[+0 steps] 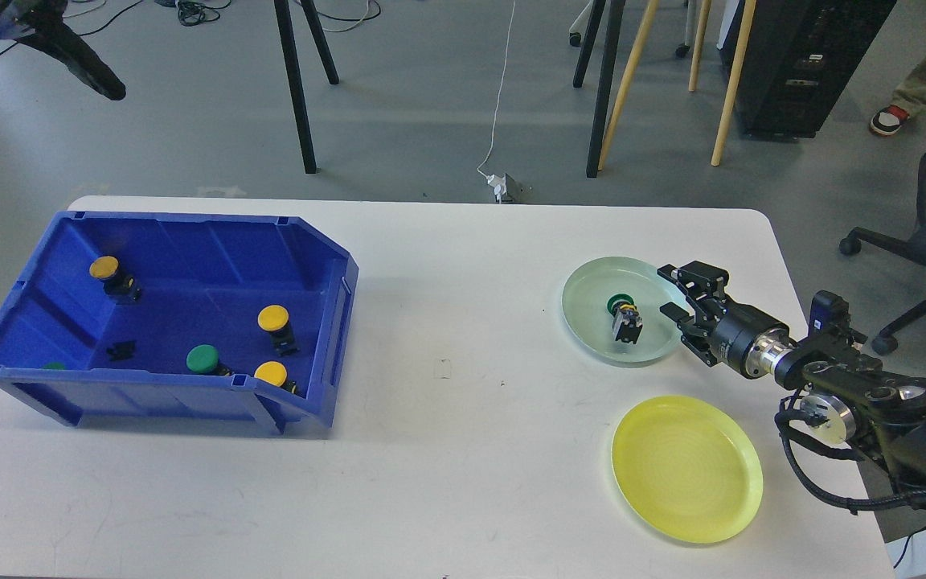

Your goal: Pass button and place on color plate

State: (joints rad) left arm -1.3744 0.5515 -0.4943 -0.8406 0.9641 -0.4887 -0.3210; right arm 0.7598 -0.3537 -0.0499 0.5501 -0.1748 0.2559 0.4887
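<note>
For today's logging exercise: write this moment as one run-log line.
right gripper: open | green button: lying in green plate | yellow plate: empty

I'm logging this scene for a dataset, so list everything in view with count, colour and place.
table: 1, white, centre.
bin: 1, blue, table's left side.
yellow buttons: 3, inside the bin.
green button in bin: 1, near the bin's front wall; a further green bit at the front left corner, unclear.
green plate: 1, pale green, right side of the table.
green button on plate: 1, lying inside the green plate.
yellow plate: 1, nearer than the green plate.
right gripper: 1, black, jaws open over the green plate's right rim.
</note>
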